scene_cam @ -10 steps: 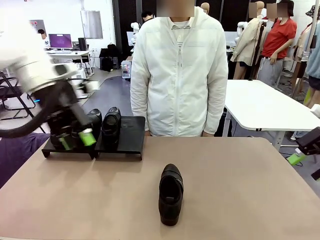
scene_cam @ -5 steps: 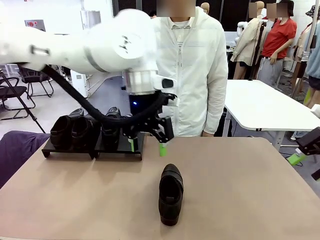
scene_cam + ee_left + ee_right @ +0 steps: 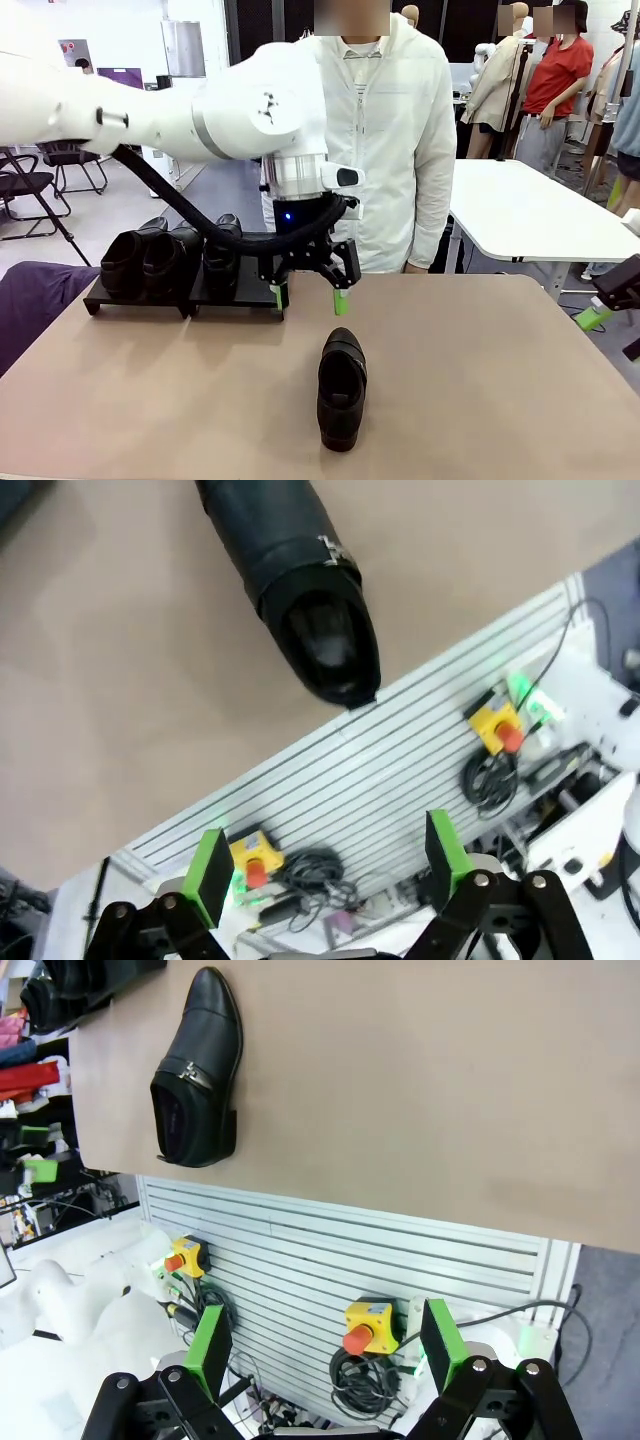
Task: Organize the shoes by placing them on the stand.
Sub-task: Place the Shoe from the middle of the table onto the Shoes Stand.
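From my station I see the left gripper (image 3: 310, 296) hanging above the tan table (image 3: 500, 400), just past the toe of the loose shoe (image 3: 342, 388). Its jaws stand wide apart with nothing between them, and the green pads (image 3: 341, 302) point down at the tabletop. In the front view, taking the table's middle as the dial's centre, that gripper sits at about twelve o'clock and the loose shoe lies close to six, toe pointing away from me toward the person in the white jacket (image 3: 360, 150).

The left wrist camera shows the same shoe (image 3: 290, 580) at twelve o'clock of its frame, heel opening toward the table's near edge, with the two green pads (image 3: 210, 875) spread at five and seven o'clock and nothing in the gap.

The stand (image 3: 240, 285) sits at about ten o'clock on the table. Three shoes (image 3: 165, 258) rest on it side by side, filling its left and middle parts; the right end of the stand is bare.

The right gripper (image 3: 325, 1355) is off the table's right side, seen in the front view at roughly three o'clock (image 3: 600, 305). Its own camera shows the pads (image 3: 437, 1332) spread wide with nothing held, and the loose shoe (image 3: 197, 1070) far off at eleven o'clock.
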Controlling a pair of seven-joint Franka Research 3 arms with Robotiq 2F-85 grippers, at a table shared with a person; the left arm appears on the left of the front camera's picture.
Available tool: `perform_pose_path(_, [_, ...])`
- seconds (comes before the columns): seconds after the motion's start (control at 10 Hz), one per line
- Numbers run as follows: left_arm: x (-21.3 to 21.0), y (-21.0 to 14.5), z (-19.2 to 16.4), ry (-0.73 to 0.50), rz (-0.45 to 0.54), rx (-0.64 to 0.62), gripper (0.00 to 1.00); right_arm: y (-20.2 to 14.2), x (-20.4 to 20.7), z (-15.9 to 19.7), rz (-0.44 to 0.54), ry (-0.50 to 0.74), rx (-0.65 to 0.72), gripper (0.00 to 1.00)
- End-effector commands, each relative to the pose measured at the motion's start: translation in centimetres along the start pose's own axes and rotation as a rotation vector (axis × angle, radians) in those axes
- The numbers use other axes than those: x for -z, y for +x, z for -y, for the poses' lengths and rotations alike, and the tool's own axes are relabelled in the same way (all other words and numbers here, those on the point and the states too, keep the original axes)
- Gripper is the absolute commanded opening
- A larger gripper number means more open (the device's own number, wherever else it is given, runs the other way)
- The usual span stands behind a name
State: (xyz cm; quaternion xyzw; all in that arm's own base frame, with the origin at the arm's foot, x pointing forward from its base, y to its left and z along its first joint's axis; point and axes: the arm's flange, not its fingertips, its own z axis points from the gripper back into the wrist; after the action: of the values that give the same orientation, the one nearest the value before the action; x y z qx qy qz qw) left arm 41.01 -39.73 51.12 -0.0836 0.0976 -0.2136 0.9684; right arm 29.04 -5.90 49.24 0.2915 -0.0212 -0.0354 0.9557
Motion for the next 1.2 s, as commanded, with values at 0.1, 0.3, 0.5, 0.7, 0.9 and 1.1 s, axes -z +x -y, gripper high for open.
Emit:
perform_pose_path(0.1, [6.2, 0.9, -1.1, -0.055, 0.120, -0.256, 1.00, 0.0, -0.2, 0.2, 0.001, 0.031, -0.025, 1.00])
perform_pose_path(0.3, [9.1, 0.3, -1.8, 0.006, 0.141, -0.340, 1.00, 0.0, -0.2, 0.2, 0.001, 0.031, -0.025, 1.00])
perform_pose_path(0.5, [11.1, -0.5, -2.1, 0.006, 0.126, -0.357, 1.00, 0.0, -0.2, 0.2, 0.001, 0.031, -0.025, 1.00])
perform_pose_path(0.7, [14.1, -0.7, -1.5, 0.021, 0.151, -0.365, 1.00, 0.0, -0.2, 0.2, 0.001, 0.031, -0.025, 1.00])
perform_pose_path(0.9, [16.6, -0.1, -1.4, 0.067, 0.215, -0.408, 1.00, 0.0, -0.2, 0.2, 0.001, 0.031, -0.025, 1.00])
perform_pose_path(1.1, [16.9, 0.4, -1.6, 0.066, 0.271, -0.411, 1.00, 0.0, -0.2, 0.2, 0.001, 0.031, -0.025, 1.00])
